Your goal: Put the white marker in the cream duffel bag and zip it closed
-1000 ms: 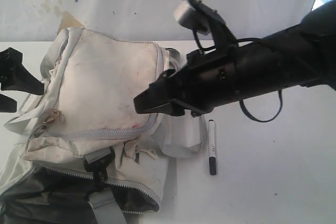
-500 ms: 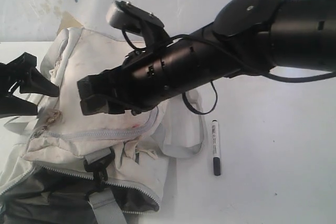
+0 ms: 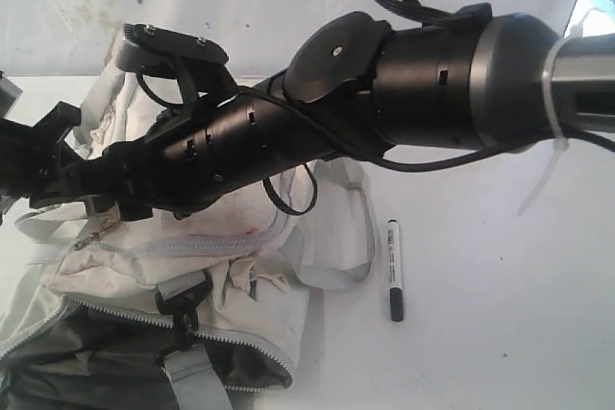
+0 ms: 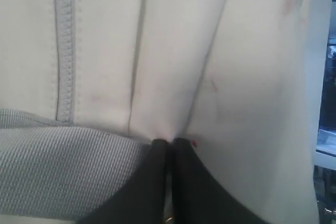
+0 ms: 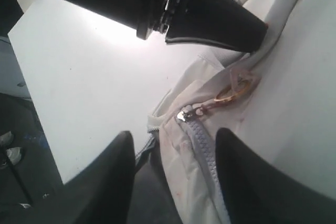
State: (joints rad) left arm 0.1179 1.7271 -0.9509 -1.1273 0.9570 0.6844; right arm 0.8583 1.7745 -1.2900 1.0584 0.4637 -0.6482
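Note:
The white marker point(image 3: 393, 268) lies on the table to the right of the cream duffel bag point(image 3: 226, 280), touching neither gripper. My right arm stretches leftward across the top of the bag. Its gripper point(image 5: 176, 136) is open and straddles the grey zipper point(image 5: 202, 140) just behind the slider point(image 5: 184, 115) and its ring pull point(image 5: 229, 94). In the exterior view that gripper point(image 3: 108, 201) sits at the bag's left end. My left gripper point(image 4: 170, 142) is shut, pinching a fold of the bag's cream fabric point(image 4: 236, 77), right beside the right one.
The bag's front compartment gapes, showing dark grey lining point(image 3: 115, 357) and a black buckle point(image 3: 181, 309). A grey strap loop point(image 3: 336, 276) lies between bag and marker. The white table point(image 3: 500, 314) stretches to the right; its edge point(image 5: 37, 124) drops off near the bag's end.
My right arm has swept left over the bag to the zipper's end. The left gripper, open before, has closed on the bag's fabric. The marker has stayed put.

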